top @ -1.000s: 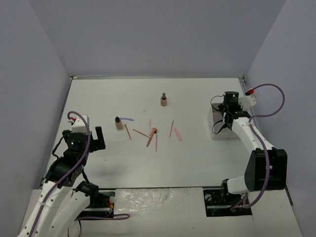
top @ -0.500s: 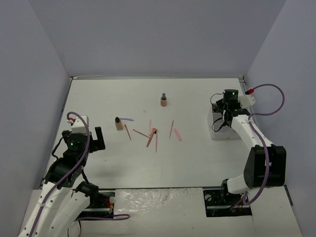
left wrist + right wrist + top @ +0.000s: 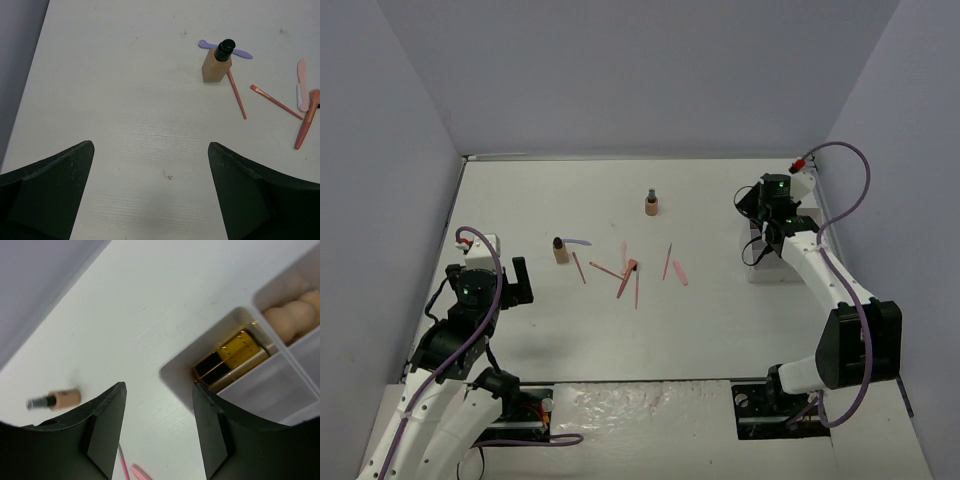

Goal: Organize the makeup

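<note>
The makeup lies about the table. One tan bottle [image 3: 651, 204] stands at the back middle. Another tan bottle [image 3: 560, 250] stands to the left beside a lilac stick [image 3: 579, 242]. Several pink and red sticks [image 3: 626, 272] lie scattered in the middle. In the left wrist view the bottle [image 3: 217, 62] and sticks [image 3: 237, 95] lie ahead. My left gripper [image 3: 150, 150] is open and empty over bare table. My right gripper [image 3: 159, 385] is open and empty at the left edge of the white tray [image 3: 182, 371]. The tray holds gold-black lipstick tubes [image 3: 234, 357] and peach sponges [image 3: 290, 315].
The tray [image 3: 767, 262] sits at the right side of the table, under my right arm. Grey walls close the table on the left, back and right. My left gripper [image 3: 520, 280] hangs near the left side, short of the left bottle.
My right wrist has turned and moved left and back, off the tray toward its left edge. The left arm and the loose makeup have not moved.
</note>
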